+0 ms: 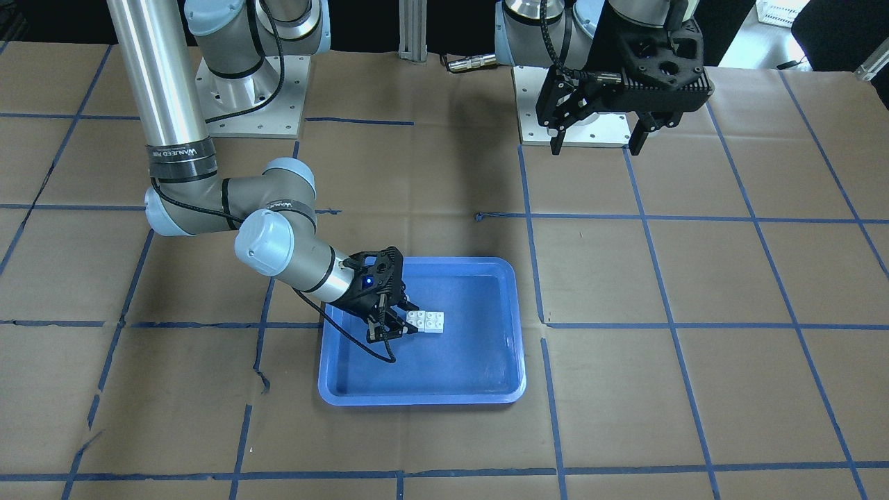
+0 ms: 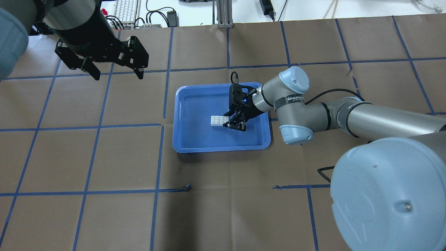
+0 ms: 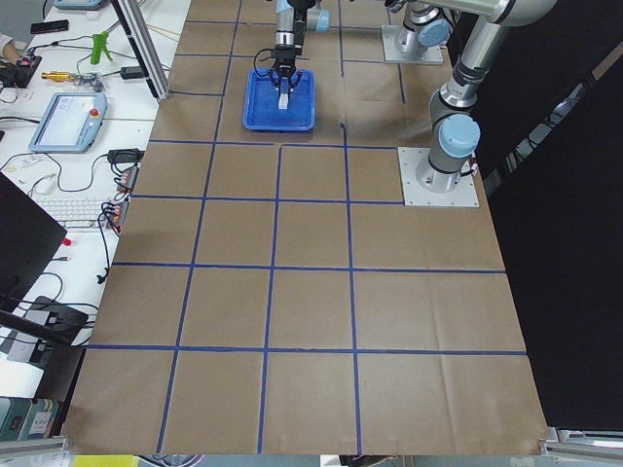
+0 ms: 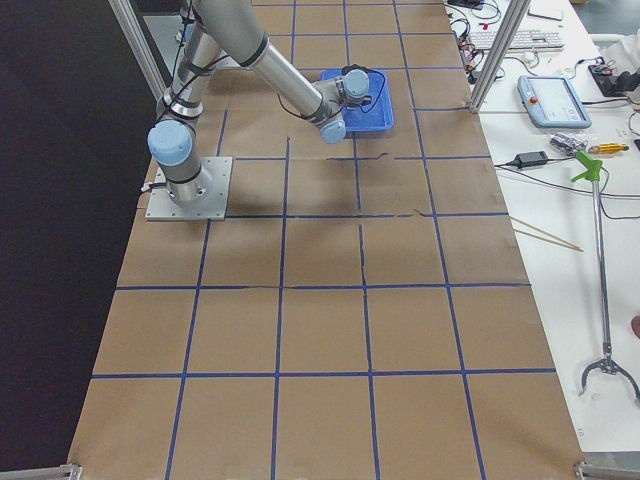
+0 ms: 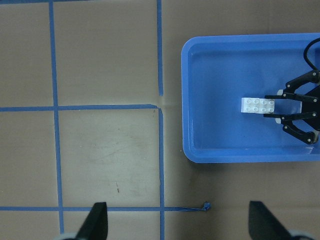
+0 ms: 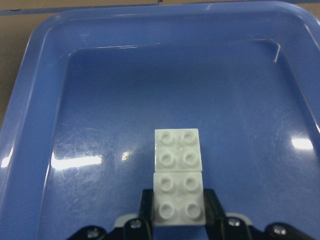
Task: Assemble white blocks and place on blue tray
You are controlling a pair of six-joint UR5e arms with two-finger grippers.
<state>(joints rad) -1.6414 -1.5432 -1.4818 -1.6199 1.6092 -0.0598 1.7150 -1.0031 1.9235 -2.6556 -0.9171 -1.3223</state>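
My right gripper (image 6: 178, 205) reaches low into the blue tray (image 2: 221, 149), coming in from the robot's right side of it, and its two fingers (image 6: 148, 207) sit narrow, pressed against both sides of the nearer of the two white blocks (image 2: 219, 120). From my right wrist camera the pair lines up straight ahead of the fingers: the nearer block lies between the pads, and the other butts against its far end, studs up on both, four round studs each, with only a thin seam between them. They are joined end to end in a short row, not stacked one on the other. The row lies about in the middle of the tray, well clear of the raised rim on every side. It sits low against the tray's floor, though I cannot tell for sure whether it rests there or is held just off it. My left gripper (image 2: 118, 74) hangs high over the table (image 2: 104, 157), well apart from the tray, with its fingers spread wide and nothing between them. The table is covered in brown paper crossed by blue tape lines (image 2: 97, 125).
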